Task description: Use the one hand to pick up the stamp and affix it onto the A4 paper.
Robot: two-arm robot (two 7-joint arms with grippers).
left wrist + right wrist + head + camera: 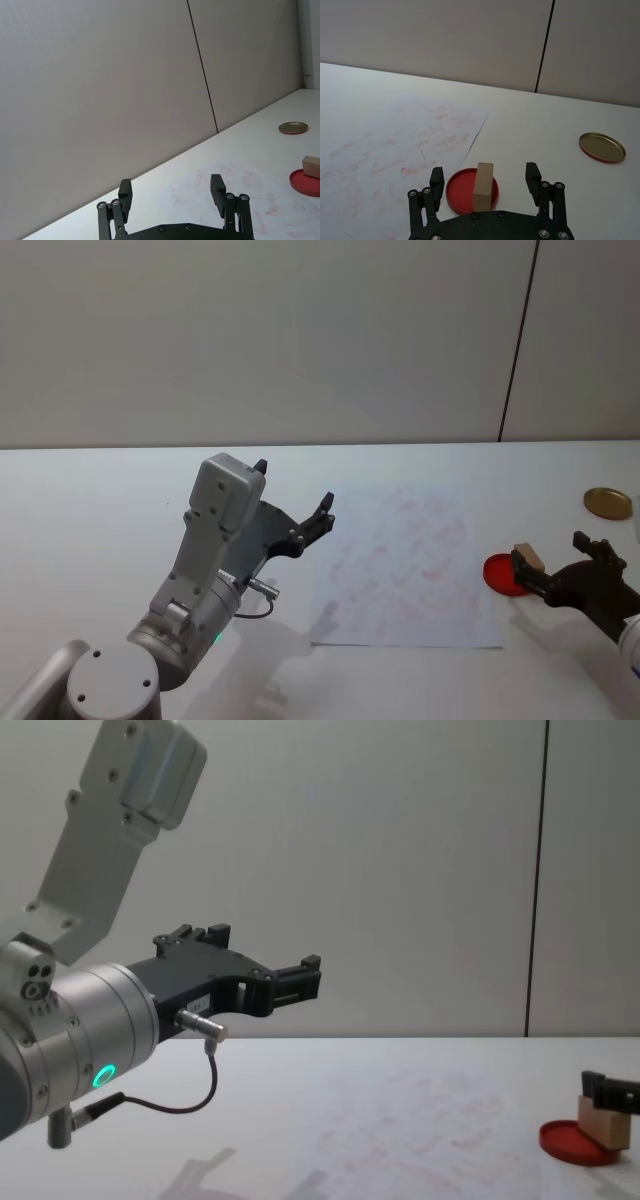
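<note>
Your right gripper (484,173) is low over the table (100,500), just off the right edge of the A4 paper (405,565), and its claw is spread wide with nothing gripped. The stamp (483,186) stands on end on the red disc (457,187), squarely between the two fingers. The right wrist view shows a clear gap on each side of it, so neither finger touches the block. Disc and stamp sit beside the middle of the paper's right edge, not on the sheet. From the head view you get the layout: the smudged paper lies in the middle, the disc is just to its right, and a gold lid (608,503) lies farther back, well apart. That view cannot settle the gaps, because there the stamp looks pressed against the nearer finger. The chest view gives you the side-on look, with the stamp rising above the flat disc and a black fingertip level with its top. Your left gripper (294,484) hangs raised above the table to the left of the paper, fingers apart and holding nothing.
</note>
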